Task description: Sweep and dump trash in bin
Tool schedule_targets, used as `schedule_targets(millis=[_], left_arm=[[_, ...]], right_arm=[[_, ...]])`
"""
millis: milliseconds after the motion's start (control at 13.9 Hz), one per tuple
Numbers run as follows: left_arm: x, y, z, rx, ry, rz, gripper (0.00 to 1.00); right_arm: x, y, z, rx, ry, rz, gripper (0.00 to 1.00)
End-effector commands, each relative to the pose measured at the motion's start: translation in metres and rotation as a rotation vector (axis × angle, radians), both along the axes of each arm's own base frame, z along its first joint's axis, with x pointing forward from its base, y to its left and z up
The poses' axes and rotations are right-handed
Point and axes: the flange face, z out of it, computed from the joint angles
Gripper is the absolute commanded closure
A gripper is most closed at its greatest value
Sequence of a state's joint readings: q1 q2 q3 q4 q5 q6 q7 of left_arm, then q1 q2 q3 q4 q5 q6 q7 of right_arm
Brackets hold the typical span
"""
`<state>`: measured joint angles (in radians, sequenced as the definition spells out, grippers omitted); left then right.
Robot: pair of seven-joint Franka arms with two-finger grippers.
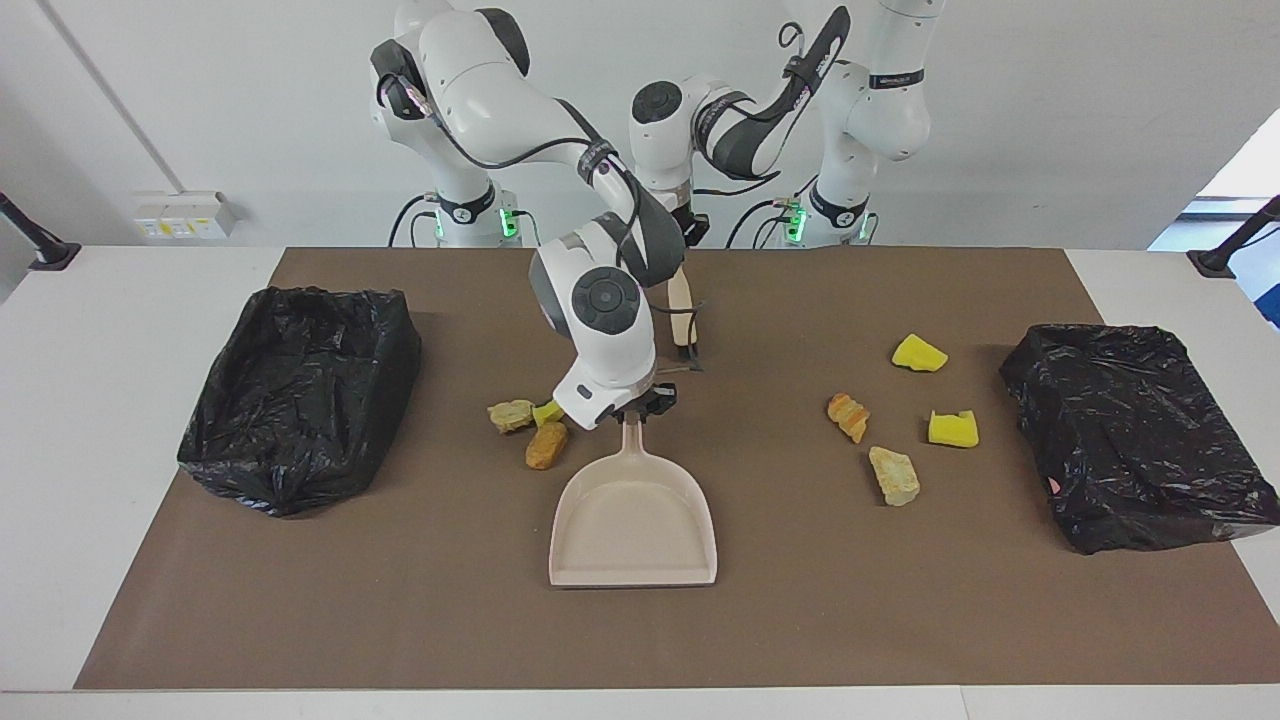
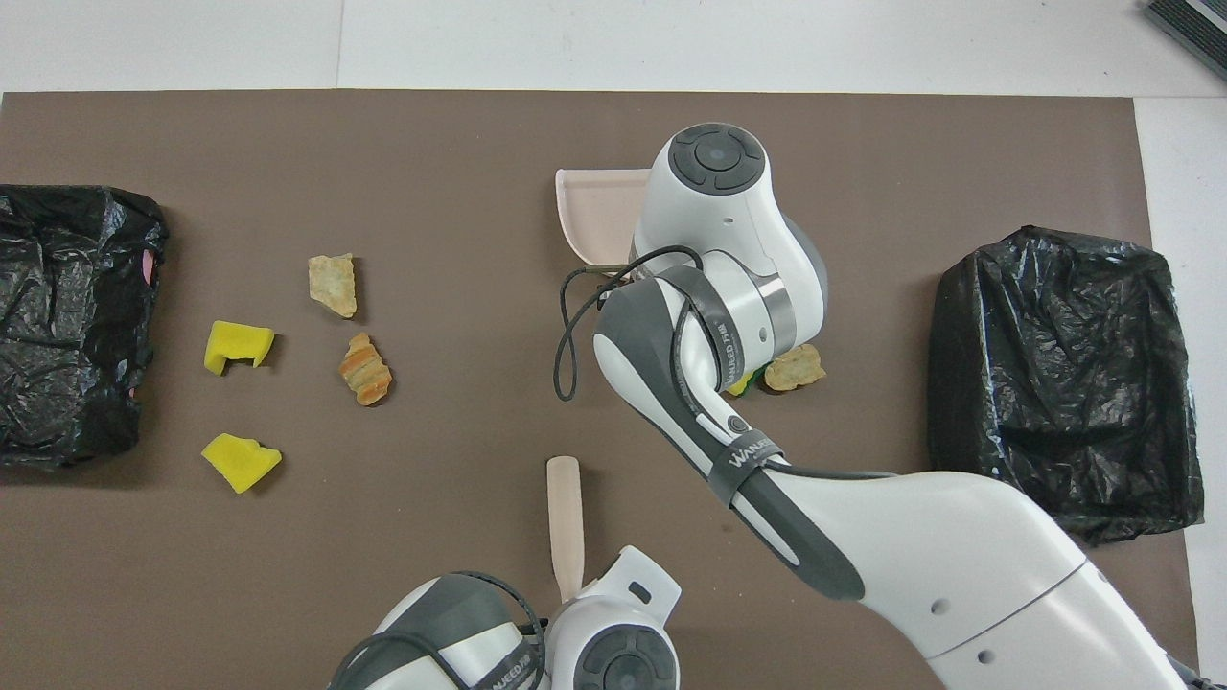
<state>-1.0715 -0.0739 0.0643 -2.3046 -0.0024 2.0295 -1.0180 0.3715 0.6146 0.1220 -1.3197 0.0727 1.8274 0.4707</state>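
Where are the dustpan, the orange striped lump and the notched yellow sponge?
dustpan (image 1: 632,520): facing view, on the flat floor of its scoop.
orange striped lump (image 1: 848,416): facing view, on its middle.
notched yellow sponge (image 1: 952,428): facing view, on its top face.

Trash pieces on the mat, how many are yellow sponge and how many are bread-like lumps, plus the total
Yellow sponge pieces: 3
Bread-like lumps: 4
Total: 7
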Motion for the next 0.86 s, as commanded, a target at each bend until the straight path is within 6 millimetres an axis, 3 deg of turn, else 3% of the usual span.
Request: schedule_targets(millis=[0,216,360,576,648,792], left_arm=[[0.022,0.024,0.014,0.139,-0.069,-0.040,1.00],[0.072,0.063,0.031,0.226,-0.091,0.038,1.00],[0.118,0.098,0.049,0.209,-0.095,0.071,1.00],[0.174,0.152,0.067,0.165,-0.067,0.031,1.00],[0.185,0.166,0.067,0.154,-0.060,0.011,1.00],[0.218,0.217,0.060,0.117,-0.023,-0.071,1.00]], right_arm=[[0.004,-0.028,0.043,0.033,-0.040,0.073,1.00],[0.005,-0.087,0.090,0.066,-0.025,0.192,1.00],[-0.001,-0.119,0.121,0.072,-0.015,0.252,1.00],[-0.018,-0.142,0.151,0.076,0.012,0.453,1.00],[-0.022,-0.152,0.159,0.083,0.020,0.512,1.00],[-0.028,-0.167,0.164,0.116,0.047,0.672,1.00]])
